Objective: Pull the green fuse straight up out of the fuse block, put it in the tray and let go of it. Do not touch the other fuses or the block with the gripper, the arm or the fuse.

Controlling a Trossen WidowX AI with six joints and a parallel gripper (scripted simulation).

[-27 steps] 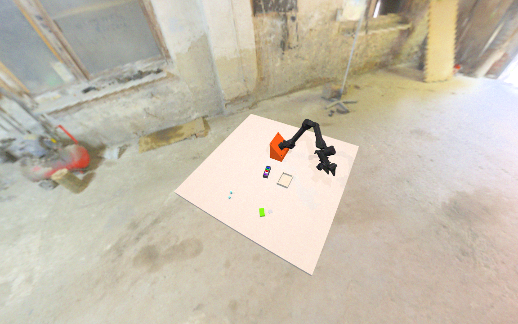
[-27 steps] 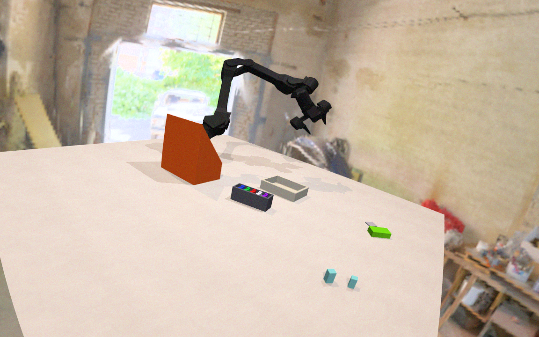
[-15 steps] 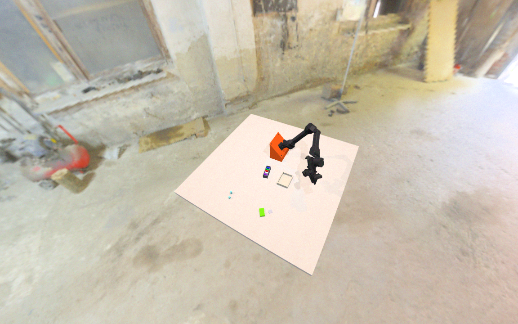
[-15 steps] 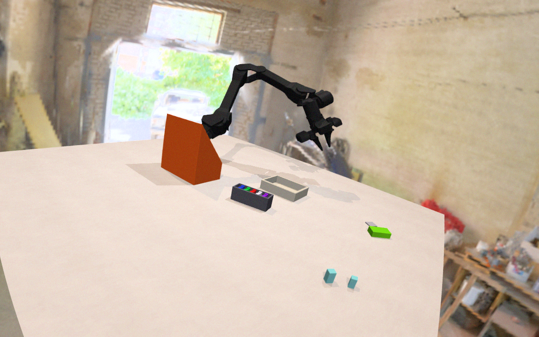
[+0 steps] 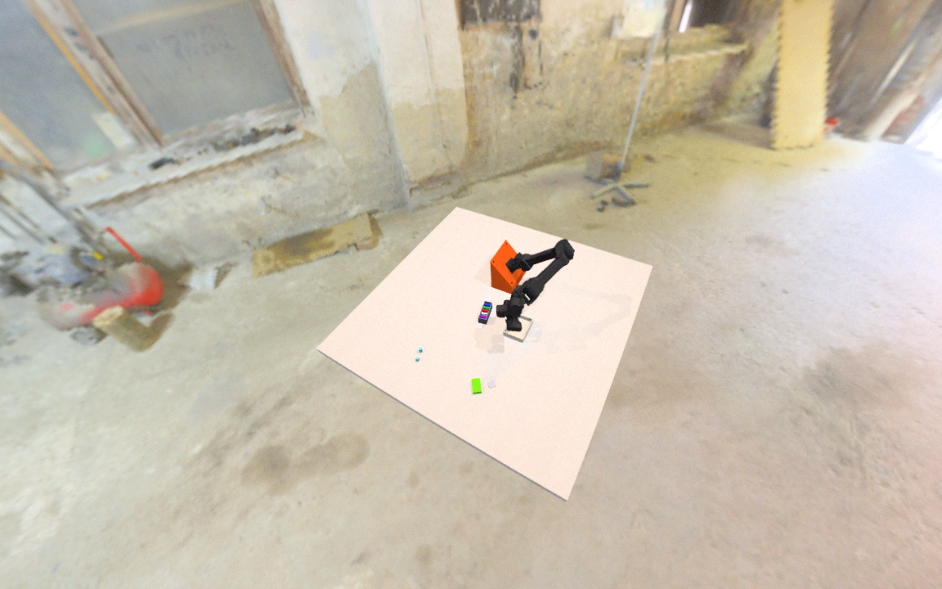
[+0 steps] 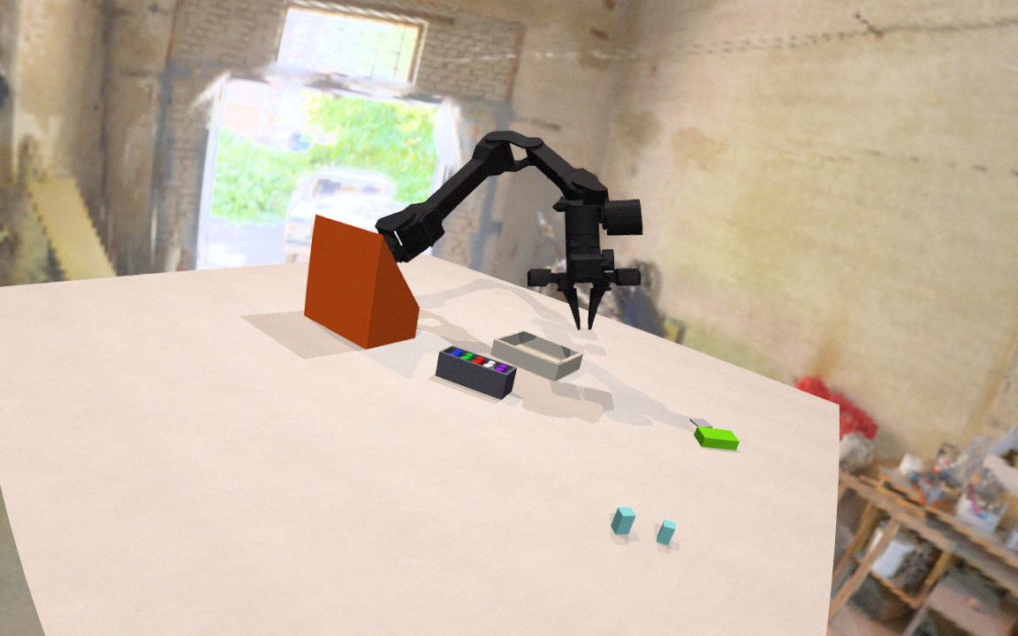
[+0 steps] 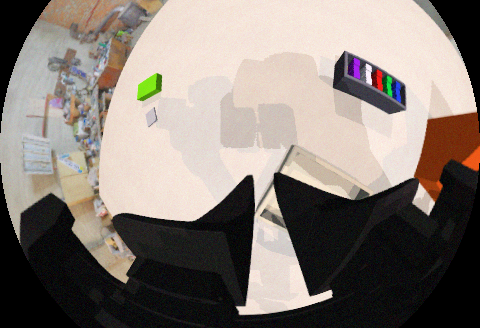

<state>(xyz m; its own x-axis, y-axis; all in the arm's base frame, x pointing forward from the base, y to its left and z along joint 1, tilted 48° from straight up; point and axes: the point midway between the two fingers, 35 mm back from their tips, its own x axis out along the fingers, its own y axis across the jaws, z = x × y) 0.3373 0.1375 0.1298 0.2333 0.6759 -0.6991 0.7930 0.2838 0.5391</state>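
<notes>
Exterior view: black parallel-jaw gripper point(image 6: 584, 325), nearly closed and empty, hangs above the grey rectangular tray point(image 6: 537, 355); it should reopen before descending squarely over the green fuse point(image 6: 466, 357) in the dark fuse block point(image 6: 475, 374).

An orange wedge point(image 6: 358, 284), a green block point(image 6: 716, 437) and 2 teal cubes point(image 6: 622, 519) lie well apart.

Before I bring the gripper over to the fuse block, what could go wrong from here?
1. The gripper hangs above the tray with its fingers nearly shut and nothing between them; it may need to open before descending.
2. The green fuse sits tight between the blue and red fuses in the fuse block, so the fingers could brush a neighbour.
</notes>
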